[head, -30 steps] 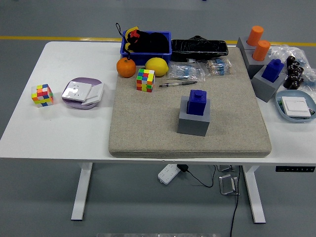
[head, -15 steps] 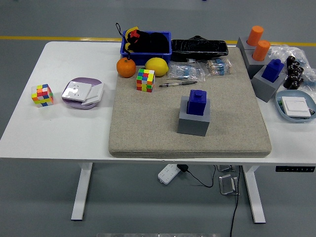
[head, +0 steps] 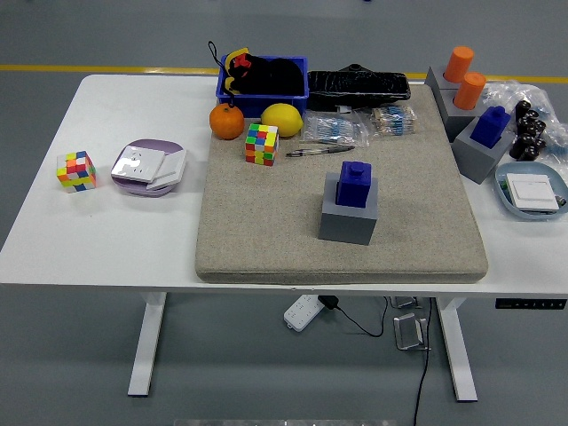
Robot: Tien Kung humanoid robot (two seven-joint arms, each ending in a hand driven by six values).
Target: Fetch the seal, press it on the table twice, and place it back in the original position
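A blue seal [head: 358,184] stands upright in a grey block holder [head: 349,216] near the middle of the beige felt mat [head: 266,231]. A second blue seal [head: 490,125] sits in another grey block at the right edge of the mat. Two orange seals [head: 464,76] stand on a grey stand at the back right. Neither of my hands shows in the head view, and no person is at the table.
On the mat's far side lie a Rubik's cube [head: 262,144], an orange [head: 226,122], a lemon [head: 281,119], a pen [head: 319,151], packets and a blue bin [head: 263,78]. Left on the white table [head: 106,231] are another cube [head: 75,170] and a purple plate [head: 147,168]. A blue dish [head: 531,190] sits right.
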